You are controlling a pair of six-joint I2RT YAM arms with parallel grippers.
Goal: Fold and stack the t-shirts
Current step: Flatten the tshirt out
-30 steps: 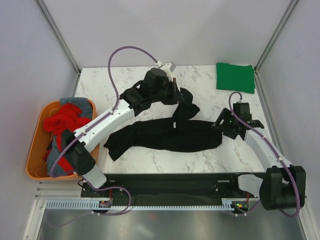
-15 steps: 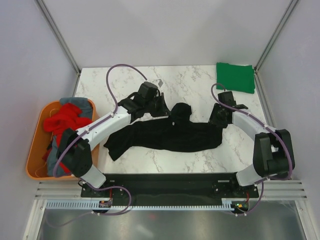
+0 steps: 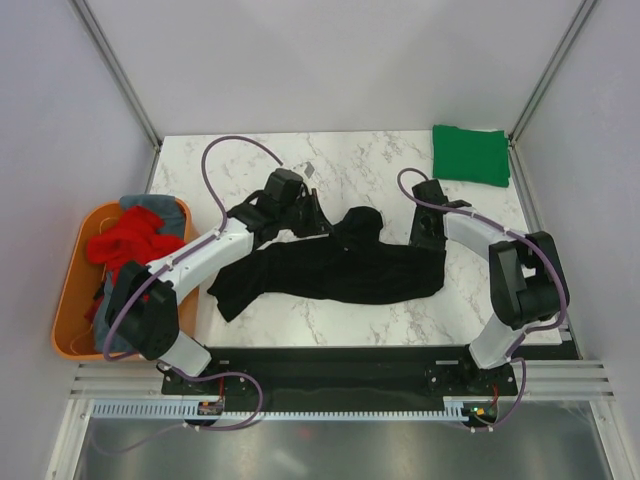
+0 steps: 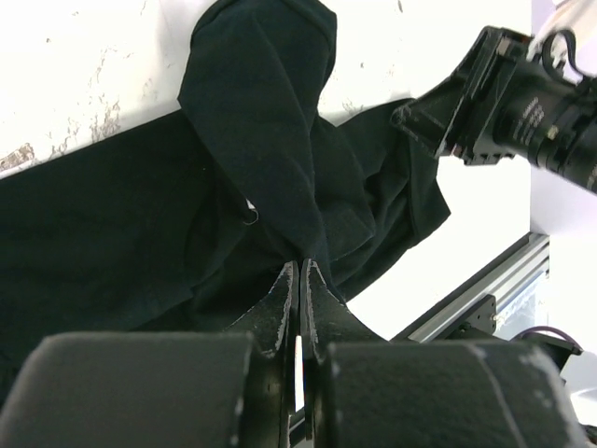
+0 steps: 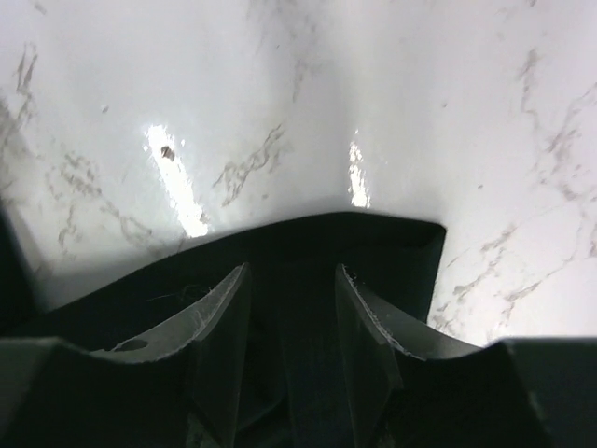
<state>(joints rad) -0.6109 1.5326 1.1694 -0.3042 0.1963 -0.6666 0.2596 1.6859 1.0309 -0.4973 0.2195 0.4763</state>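
The black t-shirt [image 3: 340, 275] lies spread in a long band across the middle of the table. My left gripper [image 3: 325, 222] is shut on a raised fold of it [image 4: 261, 121] at the far edge, with the jaws [image 4: 300, 268] pressed together on the cloth. At the shirt's far right corner, my right gripper [image 3: 428, 238] is low over the cloth. Its jaws [image 5: 292, 273] stand apart with black cloth [image 5: 308, 245] between and under them. The green t-shirt [image 3: 470, 155] lies folded at the far right corner. The red t-shirt [image 3: 125, 245] and the grey one [image 3: 160, 212] sit bunched in the tub.
The orange tub [image 3: 72, 305] stands off the table's left edge. The right arm's wrist [image 4: 522, 103] shows close by in the left wrist view. The table's near edge and its metal rail [image 4: 485, 294] lie just beyond the shirt.
My left gripper came down and toward the near left, lowering the black fold toward the table. My right arm swung in from the right onto the shirt's corner, its jaws narrowing.
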